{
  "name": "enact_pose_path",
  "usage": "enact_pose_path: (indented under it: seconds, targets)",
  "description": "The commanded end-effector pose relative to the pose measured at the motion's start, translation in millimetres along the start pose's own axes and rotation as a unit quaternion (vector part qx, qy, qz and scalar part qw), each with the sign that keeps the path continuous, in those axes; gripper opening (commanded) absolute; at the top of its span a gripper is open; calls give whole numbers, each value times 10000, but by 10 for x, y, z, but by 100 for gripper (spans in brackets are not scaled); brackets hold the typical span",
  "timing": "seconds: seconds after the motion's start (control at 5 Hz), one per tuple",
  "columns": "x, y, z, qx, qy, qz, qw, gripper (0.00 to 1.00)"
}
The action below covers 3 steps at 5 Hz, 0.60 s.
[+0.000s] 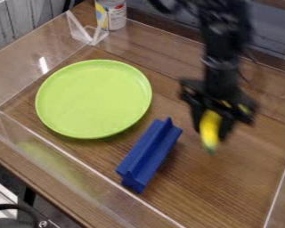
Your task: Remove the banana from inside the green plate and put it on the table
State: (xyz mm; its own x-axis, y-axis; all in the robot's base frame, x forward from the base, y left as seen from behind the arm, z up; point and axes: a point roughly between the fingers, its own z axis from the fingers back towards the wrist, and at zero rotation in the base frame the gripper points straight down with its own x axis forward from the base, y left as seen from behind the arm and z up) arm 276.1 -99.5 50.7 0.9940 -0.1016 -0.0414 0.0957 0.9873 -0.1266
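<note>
The banana [210,130], small and yellow with a dark tip, hangs between the fingers of my gripper [214,125], which is shut on it and points down. It is held just above the brown table [240,191], to the right of the green plate [93,96] and clear of its rim. The lime-green plate lies bare at the left of the view. The arm is motion-blurred, so whether the banana touches the tabletop I cannot tell.
A blue grooved block [151,154] lies on the table just left of and below the gripper. Clear acrylic walls [20,142] border the tabletop. A yellow-labelled bottle [108,13] stands beyond the far wall at the top left.
</note>
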Motion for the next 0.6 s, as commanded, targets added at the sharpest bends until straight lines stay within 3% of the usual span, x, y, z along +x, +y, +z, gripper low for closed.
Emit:
enact_pose_path:
  seconds: [0.0,0.2,0.4]
  targets:
    - [133,-327,-80,-6,-250,-87,9997,0]
    - [128,-517,-221,37,-224,-167,9996,0]
    - [144,-365,-183,57,-259,-110,9996,0]
